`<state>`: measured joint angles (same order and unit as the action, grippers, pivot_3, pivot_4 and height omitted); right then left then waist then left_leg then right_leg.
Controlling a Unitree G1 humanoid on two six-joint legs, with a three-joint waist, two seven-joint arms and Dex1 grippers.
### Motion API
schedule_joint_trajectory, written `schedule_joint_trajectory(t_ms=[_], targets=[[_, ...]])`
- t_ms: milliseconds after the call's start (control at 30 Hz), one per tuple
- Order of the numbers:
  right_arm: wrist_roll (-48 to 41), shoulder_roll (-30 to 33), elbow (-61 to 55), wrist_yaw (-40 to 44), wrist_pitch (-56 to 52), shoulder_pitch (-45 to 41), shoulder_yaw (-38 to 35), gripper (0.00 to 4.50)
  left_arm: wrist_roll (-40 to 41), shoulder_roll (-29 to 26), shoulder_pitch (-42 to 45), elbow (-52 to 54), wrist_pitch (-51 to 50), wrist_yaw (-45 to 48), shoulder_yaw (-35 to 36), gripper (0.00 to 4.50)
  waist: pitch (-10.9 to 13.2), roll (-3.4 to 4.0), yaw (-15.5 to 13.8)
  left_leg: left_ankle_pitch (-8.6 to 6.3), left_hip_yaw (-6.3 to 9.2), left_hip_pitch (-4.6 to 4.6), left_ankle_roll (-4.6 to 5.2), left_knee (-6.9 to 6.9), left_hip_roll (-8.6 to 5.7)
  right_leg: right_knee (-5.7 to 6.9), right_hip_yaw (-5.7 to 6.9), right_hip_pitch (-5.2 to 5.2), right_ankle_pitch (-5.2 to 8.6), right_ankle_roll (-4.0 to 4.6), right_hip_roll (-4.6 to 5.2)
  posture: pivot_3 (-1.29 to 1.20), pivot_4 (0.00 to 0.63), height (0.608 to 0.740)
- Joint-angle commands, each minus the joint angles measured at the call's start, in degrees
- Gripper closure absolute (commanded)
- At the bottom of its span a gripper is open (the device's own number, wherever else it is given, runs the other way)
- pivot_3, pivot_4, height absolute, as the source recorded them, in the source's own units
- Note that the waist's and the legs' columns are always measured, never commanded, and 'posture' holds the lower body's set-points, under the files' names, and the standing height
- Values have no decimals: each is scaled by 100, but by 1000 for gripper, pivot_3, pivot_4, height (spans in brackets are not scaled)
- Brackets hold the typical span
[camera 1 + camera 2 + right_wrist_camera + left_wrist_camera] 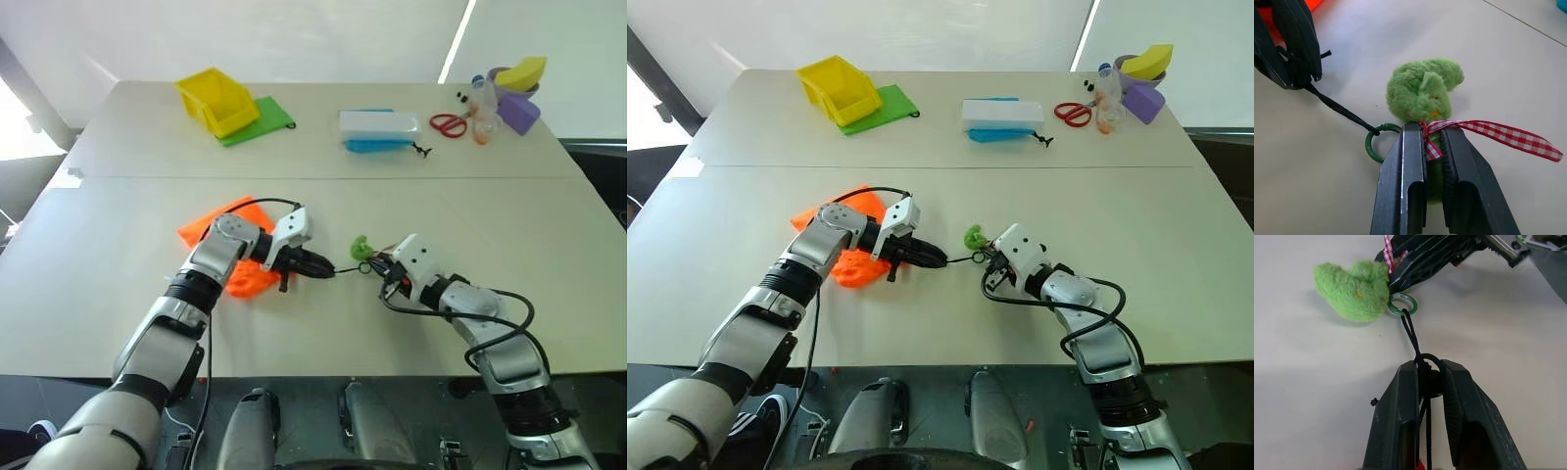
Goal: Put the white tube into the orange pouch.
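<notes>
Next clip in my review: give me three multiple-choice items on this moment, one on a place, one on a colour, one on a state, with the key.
1. Where does the yellow plastic bin stand?
A. on the flat green cloth at the table's far side
B. beside the red-handled scissors
C. on the bright orange fabric pouch

2. What colour is the fuzzy ornament at the end of the black cord?
A. orange
B. green
C. blue

3. What does the left gripper hold?
A. nothing
B. a checked ribbon
C. the black cord

Key: 1 A, the cloth shows under and beside the bin. 2 B, both wrist views show green plush. 3 C, the cord's knot sits between its jaws.
</notes>
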<state>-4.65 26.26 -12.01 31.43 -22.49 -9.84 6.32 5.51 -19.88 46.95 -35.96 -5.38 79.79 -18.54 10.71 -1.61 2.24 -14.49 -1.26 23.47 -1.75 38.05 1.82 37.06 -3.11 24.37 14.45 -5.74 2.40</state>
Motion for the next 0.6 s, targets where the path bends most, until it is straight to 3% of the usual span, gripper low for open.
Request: schedule_joint_trajectory(t_ms=[33, 233, 600], targets=[[193, 46, 186, -399, 194, -160, -371, 4500, -183, -354, -154, 632, 300, 171, -95, 4088, 0, 0, 12, 0, 0, 0, 0, 0, 0, 0, 0, 0, 0, 0, 0, 0, 150, 740], [516, 177, 892, -1002, 302, -502, -688, 4500, -410, -1044, -509, 1509, 178, 355, -269, 4088, 0, 0, -30, 0, -3, -1, 0, 0, -1, 1, -1, -1, 2, 5, 5, 0, 150, 740], [791, 512, 1594, -1499, 410, -778, -838, 4500, 142, -2634, -1817, 3361, -407, 793, 51, 4088, 0, 2, 0, 0, -4, 1, 1, -4, 0, 1, 0, 1, 5, 8, 8, 0, 150, 740]])
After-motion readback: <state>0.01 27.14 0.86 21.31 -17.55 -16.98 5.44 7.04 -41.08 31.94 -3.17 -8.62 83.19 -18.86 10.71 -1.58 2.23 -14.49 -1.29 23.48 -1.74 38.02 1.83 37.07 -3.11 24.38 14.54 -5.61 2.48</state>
